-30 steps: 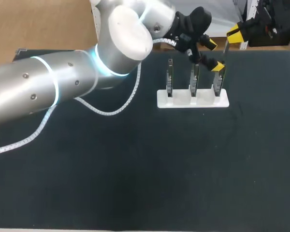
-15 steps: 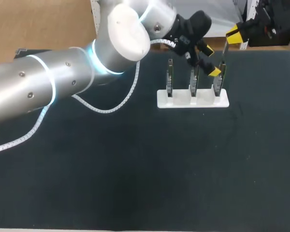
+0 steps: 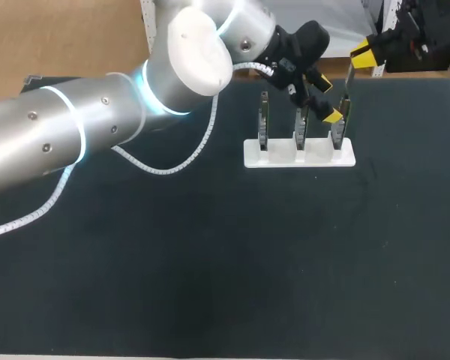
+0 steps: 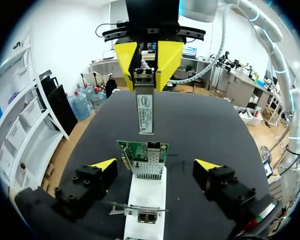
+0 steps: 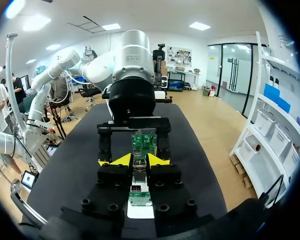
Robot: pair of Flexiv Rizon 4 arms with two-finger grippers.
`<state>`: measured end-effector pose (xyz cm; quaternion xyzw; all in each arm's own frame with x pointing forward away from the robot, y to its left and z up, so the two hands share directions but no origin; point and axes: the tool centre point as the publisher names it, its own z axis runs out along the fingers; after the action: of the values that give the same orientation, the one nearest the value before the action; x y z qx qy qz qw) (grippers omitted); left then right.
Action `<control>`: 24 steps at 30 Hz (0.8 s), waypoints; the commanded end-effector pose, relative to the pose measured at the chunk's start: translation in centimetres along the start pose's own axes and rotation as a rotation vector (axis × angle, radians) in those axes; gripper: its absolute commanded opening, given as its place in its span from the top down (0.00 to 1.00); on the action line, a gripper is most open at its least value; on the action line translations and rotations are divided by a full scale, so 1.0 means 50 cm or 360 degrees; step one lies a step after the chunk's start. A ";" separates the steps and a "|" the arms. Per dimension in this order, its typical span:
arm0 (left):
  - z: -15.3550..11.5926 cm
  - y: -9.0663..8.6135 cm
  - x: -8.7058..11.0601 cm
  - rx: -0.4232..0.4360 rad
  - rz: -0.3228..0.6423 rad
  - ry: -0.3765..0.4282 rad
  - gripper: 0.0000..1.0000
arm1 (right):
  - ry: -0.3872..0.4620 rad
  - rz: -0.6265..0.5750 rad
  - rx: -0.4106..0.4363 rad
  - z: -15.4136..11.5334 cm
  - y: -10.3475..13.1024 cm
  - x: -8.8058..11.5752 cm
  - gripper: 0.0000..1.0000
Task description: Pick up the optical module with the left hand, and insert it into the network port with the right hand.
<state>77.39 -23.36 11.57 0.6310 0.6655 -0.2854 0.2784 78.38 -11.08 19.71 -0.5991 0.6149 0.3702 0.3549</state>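
The left tool [image 3: 328, 99] has sunk lower at the rightmost network card [image 4: 143, 160], its fingers spread either side and gripping nothing. The right tool [image 4: 145, 60] clenches the optical module [image 4: 145, 114] just above the card's port. Pickup looks done; insertion remains.

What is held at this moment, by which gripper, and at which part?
The right gripper holds the optical module by its upper end; the rest hangs free below. The left gripper is open and empty.

Shiny metal optical module [image 4: 145, 112]; smooth wht plastic stand [image 3: 281, 158]; matt blk table [image 3: 210, 262]; glossy silver L arm [image 3: 60, 142].
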 end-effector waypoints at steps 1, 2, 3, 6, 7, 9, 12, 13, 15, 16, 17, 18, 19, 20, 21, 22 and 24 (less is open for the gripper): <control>0.003 0.005 0.000 0.0008 -0.0003 0.0007 0.00 | 0.0002 0.0002 0.0002 0.001 0.003 0.000 1.00; 0.003 0.005 0.000 0.0008 -0.0004 0.0007 0.00 | 0.0003 0.0003 0.0003 0.001 0.003 0.000 1.00; 0.003 0.005 0.000 0.0008 -0.0004 0.0007 0.00 | 0.0003 0.0003 0.0004 0.001 0.004 -0.001 1.00; 0.004 0.004 0.001 0.0007 -0.0006 0.0010 0.00 | 0.0005 0.0004 0.0005 0.000 0.004 -0.001 1.00; 0.004 0.004 0.001 0.0005 -0.0008 0.0011 0.00 | 0.0006 0.0004 0.0005 0.000 0.005 -0.001 1.00; 0.005 0.003 0.001 0.0000 -0.0010 0.0015 0.00 | 0.0008 0.0005 0.0004 0.000 0.006 0.000 1.00; 0.006 0.000 0.000 -0.0005 0.0014 0.0022 0.00 | 0.0008 0.0008 0.0002 0.000 0.007 0.000 1.00; 0.007 0.000 0.000 -0.0004 0.0015 0.0023 0.00 | 0.0006 0.0007 0.0000 0.000 0.007 0.000 1.00; 0.007 0.000 0.000 -0.0004 0.0015 0.0023 0.00 | 0.0007 0.0002 -0.0004 0.000 0.007 -0.001 1.00; 0.007 0.000 0.000 -0.0004 0.0015 0.0023 0.00 | 0.0007 0.0002 -0.0004 0.000 0.006 0.000 1.00; 0.007 0.000 0.000 -0.0004 0.0015 0.0023 0.00 | 0.0008 0.0002 -0.0005 0.000 0.005 0.002 1.00; 0.007 0.000 0.000 -0.0004 0.0015 0.0023 0.00 | 0.0011 0.0002 -0.0009 0.001 0.005 0.003 1.00; 0.007 0.000 0.000 -0.0004 0.0015 0.0023 0.00 | 0.0050 -0.0016 -0.0016 0.002 0.005 0.004 1.00; 0.007 0.000 0.000 -0.0004 0.0015 0.0023 0.00 | 0.0069 -0.0024 -0.0022 0.004 0.006 0.005 1.00; 0.007 0.000 0.000 -0.0004 0.0015 0.0023 0.00 | 0.0073 -0.0022 -0.0031 0.006 0.007 0.007 1.00; 0.007 0.000 0.000 -0.0004 0.0015 0.0023 0.00 | 0.0073 -0.0021 -0.0032 0.007 0.007 0.008 1.00; 0.007 0.000 0.000 -0.0004 0.0015 0.0023 0.00 | 0.0079 -0.0021 -0.0038 0.007 0.006 0.012 1.00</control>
<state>77.30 -23.52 11.31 0.6354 0.6645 -0.2794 0.2768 77.83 -11.17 19.06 -0.6151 0.6149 0.3603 0.3373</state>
